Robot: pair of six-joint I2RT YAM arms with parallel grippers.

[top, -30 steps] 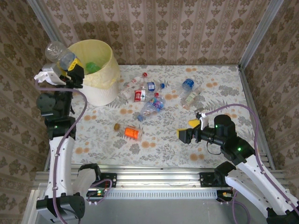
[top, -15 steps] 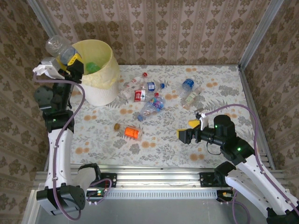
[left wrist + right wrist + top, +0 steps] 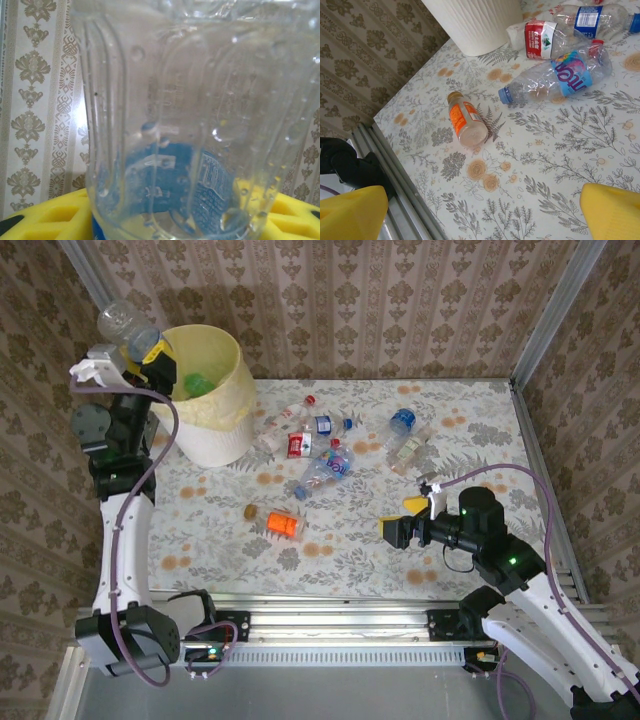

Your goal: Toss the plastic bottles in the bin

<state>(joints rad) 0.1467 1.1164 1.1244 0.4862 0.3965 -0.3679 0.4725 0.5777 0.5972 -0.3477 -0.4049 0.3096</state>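
Plastic bottles: one held bottle [image 3: 122, 325], clear with blue label; one green bottle [image 3: 200, 385] inside single white bin [image 3: 215, 445]; at least seven loose on bench [image 3: 480, 430], among them one orange bottle [image 3: 284, 525]. Bench floral-patterned; damask wallpaper [image 3: 380, 300] on three sides. Held bottle sits between left fingers [image 3: 150, 350], closed partway round its body, raised just left of bin rim. Right fingers [image 3: 403, 517] spread wide, empty, above bench.

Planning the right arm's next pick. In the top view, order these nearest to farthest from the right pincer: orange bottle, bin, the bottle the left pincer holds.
1. The orange bottle, lying on the table just left of the open right pincer.
2. The bin, at the table's far-left corner.
3. The clear bottle, gripped by the left pincer, raised beyond the bin's left rim.
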